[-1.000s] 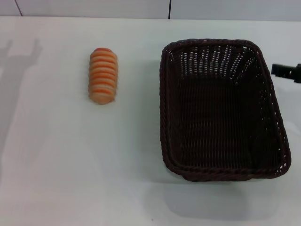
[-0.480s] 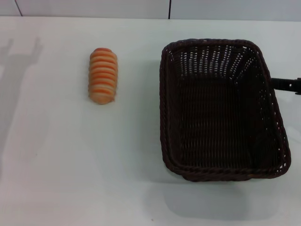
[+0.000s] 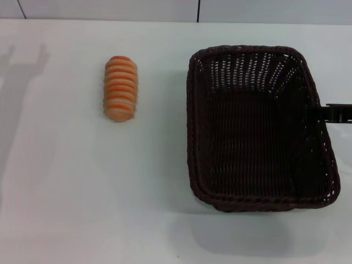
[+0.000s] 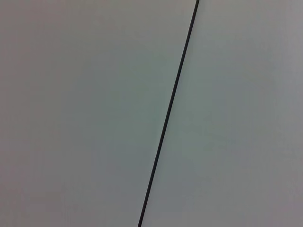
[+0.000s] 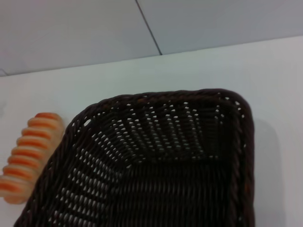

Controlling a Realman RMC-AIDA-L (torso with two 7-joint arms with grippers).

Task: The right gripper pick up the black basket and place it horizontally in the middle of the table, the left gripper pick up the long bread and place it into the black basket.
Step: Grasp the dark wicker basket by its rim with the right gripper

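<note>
Head view shows the black basket (image 3: pixel 258 129) standing on the right half of the table (image 3: pixel 82 192), long axis running away from the robot, open side up and empty. The long bread (image 3: pixel 120 88) lies well apart from it on the left, ridged side up, also lengthwise away from the robot.

The right gripper (image 3: pixel 336 113) shows only as a dark bar at the right edge, touching or just beside the basket's right-hand rim about halfway along. Its opening cannot be determined, and no grasp on the basket can be confirmed. The left gripper is not visible; its wrist camera shows only a plain grey wall panel (image 4: pixel 94 113) with a dark seam, so that arm is judged to be parked.

Handling of the basket, as a judgement:
- Weight: probably light for its bulk, since the walls are open weave.
- Stiffness: the sloping walls likely flex; the braided rim looks like the firmest part.
- Surface: the coarse weave should offer good friction, so slipping is unlikely.
- Grasp point: pinch the rim at the middle of the right long side, one finger inside the wall and one outside. A hold near a corner would let the basket tip or swing when lifted.
- Turning: the basket must be rotated to lie crosswise, so a firm rim grasp matters.

Right wrist view looks down into the basket (image 5: pixel 165 165), with the bread (image 5: pixel 28 156) outside its left wall.
</note>
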